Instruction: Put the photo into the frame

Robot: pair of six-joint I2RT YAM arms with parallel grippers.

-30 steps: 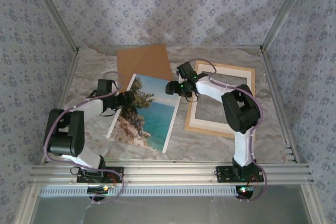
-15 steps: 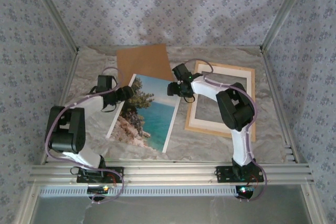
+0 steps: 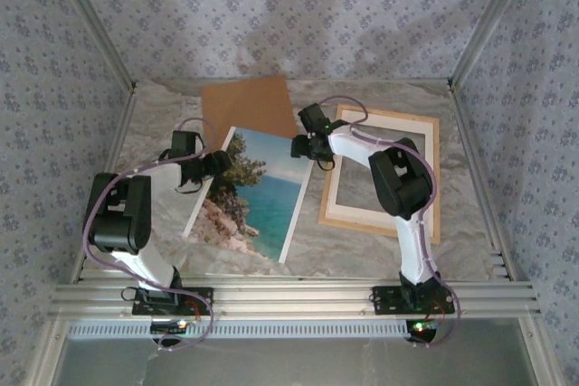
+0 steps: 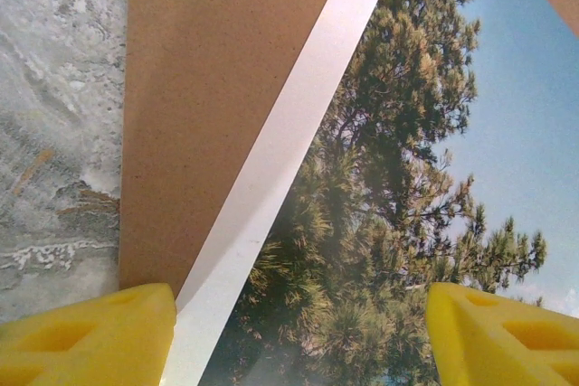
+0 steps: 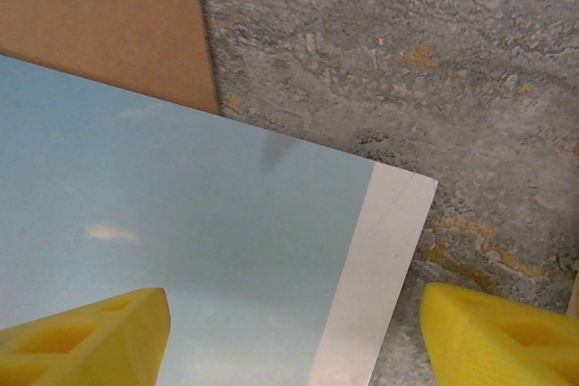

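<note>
Jaws both spread over photo (image 3: 262,196) far corners, contact unclear; frame (image 3: 403,116) beside.

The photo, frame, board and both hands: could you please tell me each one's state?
photo: flat on the table, outside the frame, overlapping the board.
frame: flat, nothing in its opening.
board: flat, partly under the photo.
left hand: open, above the photo's left margin.
right hand: open, above the photo's far corner nearest the frame.
</note>
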